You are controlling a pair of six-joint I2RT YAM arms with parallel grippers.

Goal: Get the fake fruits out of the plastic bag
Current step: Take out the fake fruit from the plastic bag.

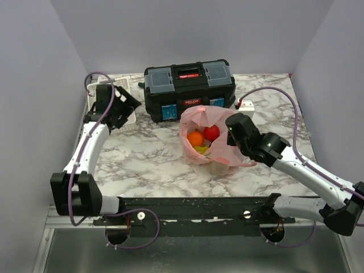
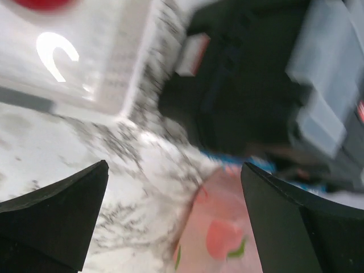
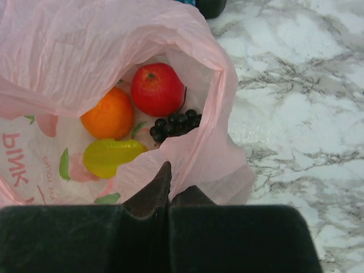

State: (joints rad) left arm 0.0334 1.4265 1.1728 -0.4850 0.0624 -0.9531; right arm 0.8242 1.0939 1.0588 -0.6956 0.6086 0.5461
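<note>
Top external view: left gripper (image 1: 126, 111) hangs by the white basket (image 1: 129, 91) at the far left of the marble table (image 1: 142, 165), well apart from the plastic bag (image 1: 193, 116). The bag sits mid-table, just in front of the black toolbox (image 1: 189, 85), to the right of that gripper and nearer the bases. The right gripper (image 1: 230, 139) is at the bag's right rim. The orange (image 1: 195, 138) and red apple (image 1: 211, 132) show through the mouth, which faces up. Left wrist view: jaws spread wide, nothing between them. The pink bag (image 2: 222, 233) lies low and right of centre, the toolbox (image 2: 256, 85) beyond it; the picture is blurred. Right wrist view: right gripper (image 3: 170, 190) is clenched, with a fold of the bag's near rim pinched between its fingertips, propping the mouth open. Inside lie the red apple (image 3: 157, 88), the orange (image 3: 108, 114), a yellow fruit (image 3: 111, 157) and dark grapes (image 3: 173, 125), all touching or nearly so, the yellow fruit and grapes lying lengthwise roughly left-right. Judgement: the right arm is nearer but occupied, so the free left arm must cross rightward and descend into the mouth.
</note>
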